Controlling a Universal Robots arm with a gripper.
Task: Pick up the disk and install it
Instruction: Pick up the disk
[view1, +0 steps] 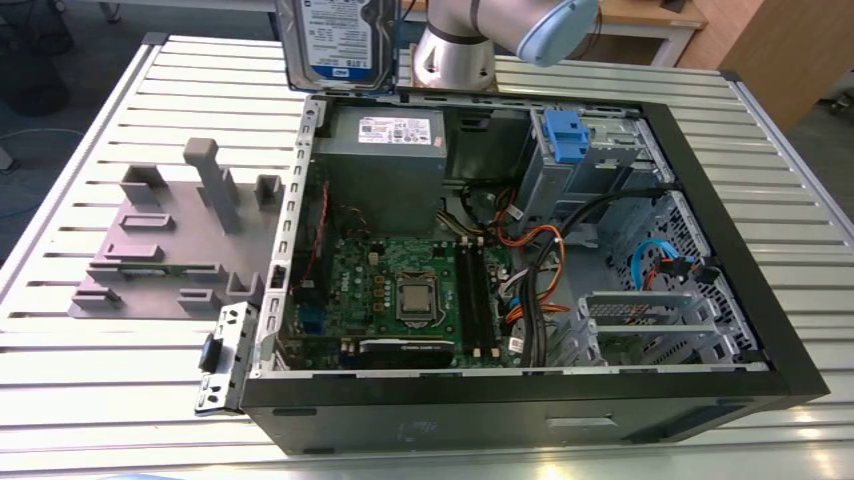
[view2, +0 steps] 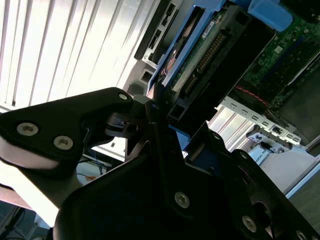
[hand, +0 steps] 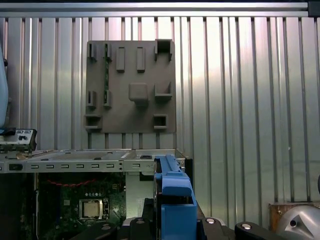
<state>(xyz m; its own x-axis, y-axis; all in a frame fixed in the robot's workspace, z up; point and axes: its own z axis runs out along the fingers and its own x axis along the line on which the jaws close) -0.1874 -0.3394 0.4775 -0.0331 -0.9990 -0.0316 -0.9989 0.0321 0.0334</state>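
The disk (view1: 340, 40) hangs upright in the air over the far edge of the open computer case (view1: 747, 300), its white-and-blue label facing the exterior camera. Next to it rises the arm (view1: 461, 40). In the second wrist view my gripper (view2: 162, 117) is shut on the disk (view2: 202, 52); the black fingers (view2: 155, 107) clamp its edge, and its blue rail and green circuit board show. In the first wrist view the blue rail of the disk (hand: 172, 192) stands on edge above the case.
A grey metal drive bay with a fixed blue bracket (view1: 565, 135) sits in the case's far right corner. Cables, the motherboard (view1: 400, 290) and the power supply (view1: 387, 150) fill the case. A grey slotted holder (view1: 174, 235) lies on the slatted table (view1: 107, 380), left of the case.
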